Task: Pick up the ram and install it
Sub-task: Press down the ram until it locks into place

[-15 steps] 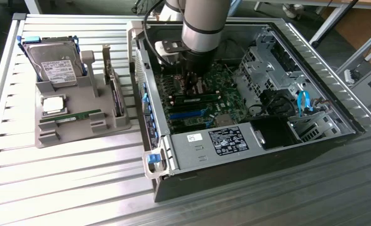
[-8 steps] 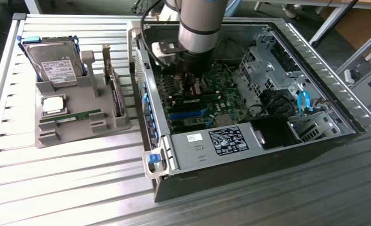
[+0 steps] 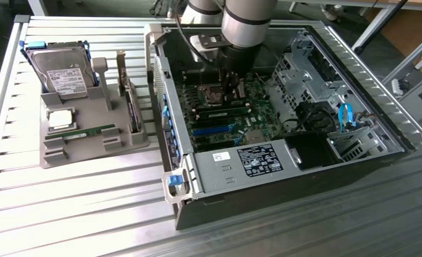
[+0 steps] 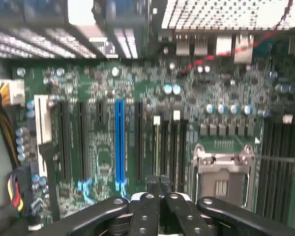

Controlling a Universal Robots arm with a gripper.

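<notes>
Claw (image 4: 160, 184) closed, nothing visibly between the fingertips, low over the motherboard (image 4: 103, 147) inside the case (image 3: 296, 176). One ram stick (image 3: 221, 113) sits in its motherboard slot; its twin (image 3: 82, 133) lies on the grey holder (image 3: 89, 152) outside. Judgement: press straight down, evenly, for seating.

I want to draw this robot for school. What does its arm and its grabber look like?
The arm is a thick, round, silver-grey tube with a black band around it. Below it sits a dark block that carries the gripper, which has thin black fingers. Seen from the wrist, the gripper has black metal linkage bars dotted with shiny silver rivets.
</notes>
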